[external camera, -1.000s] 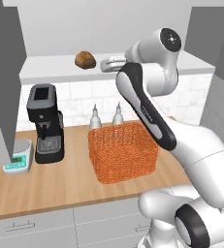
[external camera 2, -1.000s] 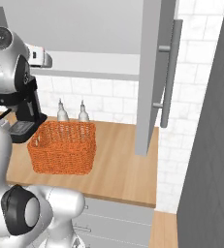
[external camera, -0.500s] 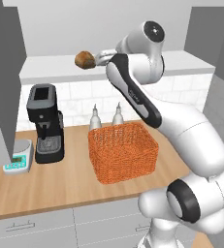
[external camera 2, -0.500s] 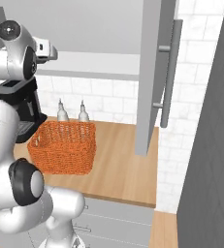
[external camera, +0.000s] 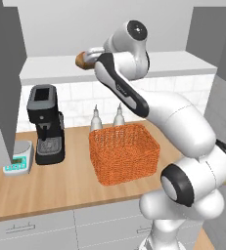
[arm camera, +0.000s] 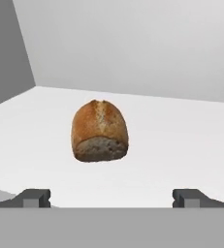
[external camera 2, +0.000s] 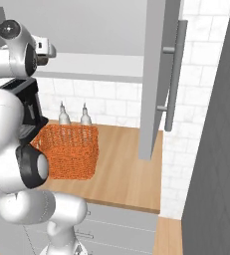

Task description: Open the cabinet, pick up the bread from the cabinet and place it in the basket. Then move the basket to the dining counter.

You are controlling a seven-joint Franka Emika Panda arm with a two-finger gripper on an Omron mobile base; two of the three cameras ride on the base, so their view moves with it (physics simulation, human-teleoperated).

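The bread (arm camera: 100,131) lies ahead of the wide-spread fingers (arm camera: 35,196). They should be advanced level until the loaf is straddled, then closed gently.

Over the last second the arm has swung up and leftward into the open cabinet (external camera: 109,68), carrying the gripper (arm camera: 111,196) from well right of the bread (arm camera: 100,131) to just short of it. The loaf now sits centred ahead of the wide-spread jaws, not yet between them.

bare shelf around bread (arm camera: 100,131), doors swung clear
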